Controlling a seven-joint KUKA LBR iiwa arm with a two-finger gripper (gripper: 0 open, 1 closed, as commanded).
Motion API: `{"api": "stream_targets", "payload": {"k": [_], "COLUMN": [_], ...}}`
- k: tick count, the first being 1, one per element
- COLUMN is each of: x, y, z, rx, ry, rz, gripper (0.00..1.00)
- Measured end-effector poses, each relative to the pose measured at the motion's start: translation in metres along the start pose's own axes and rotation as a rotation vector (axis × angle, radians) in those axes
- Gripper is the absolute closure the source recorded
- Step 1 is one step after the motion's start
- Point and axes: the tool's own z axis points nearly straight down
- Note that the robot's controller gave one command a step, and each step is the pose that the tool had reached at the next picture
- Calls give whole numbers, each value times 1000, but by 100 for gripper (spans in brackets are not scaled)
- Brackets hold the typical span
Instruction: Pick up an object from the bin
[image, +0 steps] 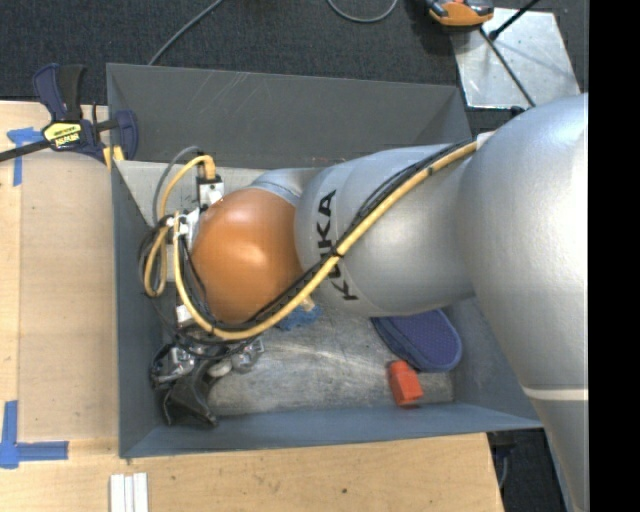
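Note:
My gripper (207, 358) is down in the bin's front left corner, under the orange wrist cover. A black crumpled thing (186, 402) lies right at its tip against the front wall, touching or nearly touching it. The bin's bare, scuffed grey floor shows just to the right of the gripper. A bit of a blue thing (302, 318) peeks out from under the arm.
A small orange-red block (404, 383) lies near the front wall at the right. Behind it lies a dark blue oval thing (428, 338), partly under the arm. The arm covers the bin's middle and right.

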Motion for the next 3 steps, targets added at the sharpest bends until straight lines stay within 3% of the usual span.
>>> {"api": "stream_targets", "payload": {"k": [1,2,3], "x": [-7,-12,-12], "y": [-2,3,0], "z": [0,2,-85], "rx": [6,-5,-28], "ry": [-16,-24,-8], "rz": [-339,-342,-340], "gripper": [0,100,100]}}
